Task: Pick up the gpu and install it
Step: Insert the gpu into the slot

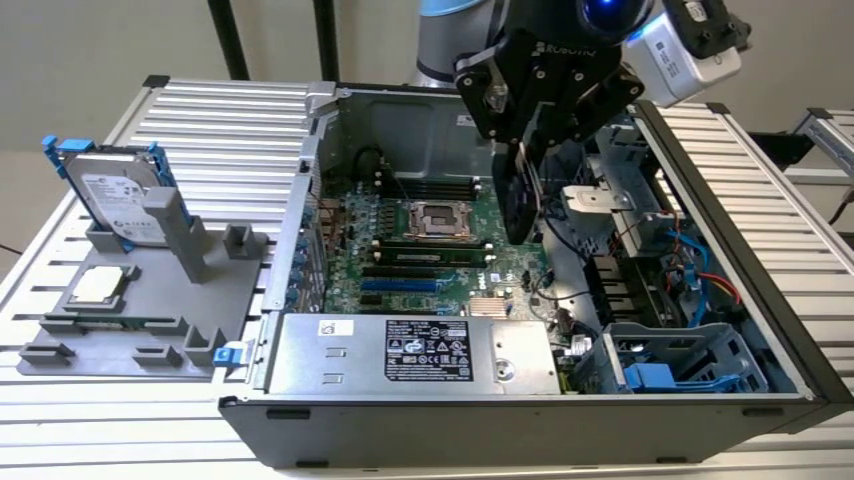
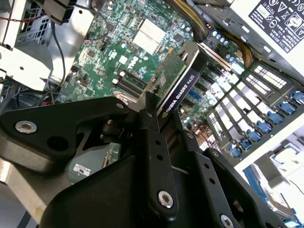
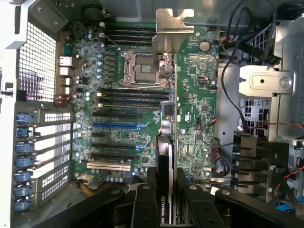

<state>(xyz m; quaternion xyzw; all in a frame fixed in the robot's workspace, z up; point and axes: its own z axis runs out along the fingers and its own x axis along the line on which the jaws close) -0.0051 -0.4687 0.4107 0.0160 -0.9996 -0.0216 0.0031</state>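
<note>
My gripper (image 1: pixel 525 150) is shut on the gpu (image 1: pixel 521 210) and holds it on edge inside the open computer case, above the motherboard (image 1: pixel 414 250). In the first wrist view the gpu (image 3: pixel 197 95) shows its green circuit face, with the black shroud on the other side and the silver end bracket (image 3: pixel 173 23) at the far end. It hangs over the board beside the CPU socket (image 3: pixel 142 71) and apart from the expansion slots (image 3: pixel 114 126). The black fingers (image 3: pixel 142 206) clamp both faces of the card. In the second wrist view the gpu (image 2: pixel 178 85) juts out past the fingers (image 2: pixel 152 137).
The case wall (image 1: pixel 747 230) and cabled drive bays (image 1: pixel 681 365) flank the card on the exterior view's right. A power supply (image 1: pixel 414 350) lies along the front. On the exterior view's left, a grey fixture (image 1: pixel 147 310) holds a hard drive with blue rails (image 1: pixel 114 195) and a CPU chip (image 1: pixel 100 285).
</note>
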